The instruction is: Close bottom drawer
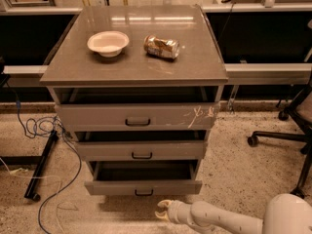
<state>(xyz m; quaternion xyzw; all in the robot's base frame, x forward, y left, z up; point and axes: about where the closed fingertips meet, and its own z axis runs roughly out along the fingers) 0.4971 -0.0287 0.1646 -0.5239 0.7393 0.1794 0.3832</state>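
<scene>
The bottom drawer (143, 186) is the lowest of three grey drawers in the cabinet. It stands pulled out, with a shallow plain front, a small dark handle (144, 193) and a dark open box behind. My gripper (163, 210) is low near the floor, just below and slightly right of the drawer's front, apart from it. My white arm (219, 218) reaches in from the bottom right.
The middle drawer (141, 150) and the scratched top drawer (136, 117) are also partly open. A white bowl (108, 43) and a crushed can (162, 47) lie on the cabinet top. Cables (44, 130) and a black stand base lie left; an office chair (292, 126) is right.
</scene>
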